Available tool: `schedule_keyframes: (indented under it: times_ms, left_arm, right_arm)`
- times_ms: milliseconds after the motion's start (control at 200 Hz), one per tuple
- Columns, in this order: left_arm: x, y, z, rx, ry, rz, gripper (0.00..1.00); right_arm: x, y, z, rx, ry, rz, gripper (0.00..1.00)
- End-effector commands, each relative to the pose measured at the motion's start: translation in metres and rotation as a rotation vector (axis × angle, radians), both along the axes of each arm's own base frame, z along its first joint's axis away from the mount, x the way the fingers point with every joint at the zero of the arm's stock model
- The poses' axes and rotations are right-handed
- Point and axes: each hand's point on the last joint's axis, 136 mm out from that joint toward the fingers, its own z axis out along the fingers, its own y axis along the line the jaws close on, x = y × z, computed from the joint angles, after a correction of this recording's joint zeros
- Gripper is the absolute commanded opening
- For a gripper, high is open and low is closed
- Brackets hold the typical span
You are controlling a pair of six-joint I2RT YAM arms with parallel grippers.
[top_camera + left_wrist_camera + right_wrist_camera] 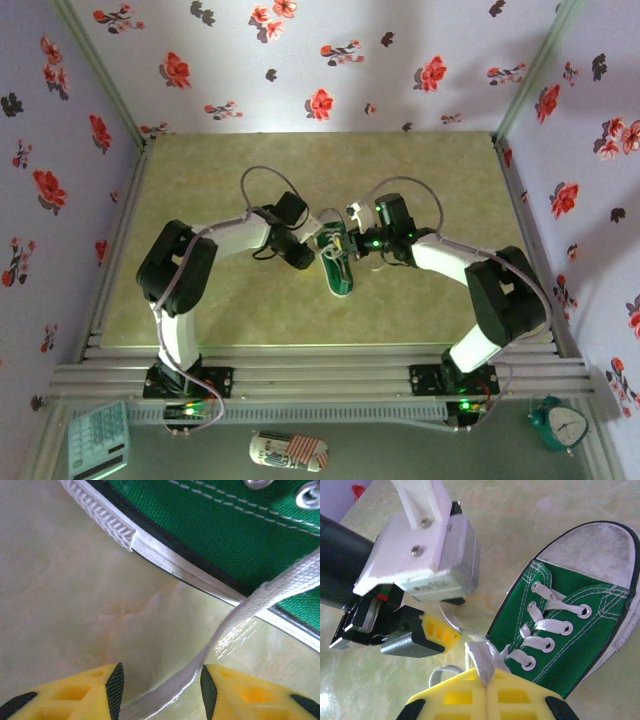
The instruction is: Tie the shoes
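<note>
A green canvas sneaker [338,262] lies mid-bench [250,310], between two arms. The right end effector [485,680] is clenched on a white lace [479,655] beside the eyelets. The left end effector [160,685] has its jaws apart around a lace strand [280,587], ungripped. That strand could slide out before they close, or a pull could drag the light shoe. A wrist label [427,584] is too blurred to read.

Green sneaker [580,630], white sole and toe cap, is sitting upright just beyond right gripper's [486,680] closed jaws, which are pinching a white lace [479,656]; lace [280,592] is also running between left gripper's [160,687] parted jaws.
</note>
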Motion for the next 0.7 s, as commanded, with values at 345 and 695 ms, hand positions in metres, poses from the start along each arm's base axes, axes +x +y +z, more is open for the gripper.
schedule_keyframes:
  times_ms: [345,695]
  left_arm:
    - [-0.023,0.002,-0.007,0.046,0.023,0.008,0.01]
    - [-0.039,-0.003,0.031,-0.125,0.057,0.188,0.0]
  right_arm:
    - [0.007,-0.006,0.006,-0.02,0.001,-0.051,0.0]
    - [0.006,-0.006,0.013,0.003,0.015,-0.088,0.0]
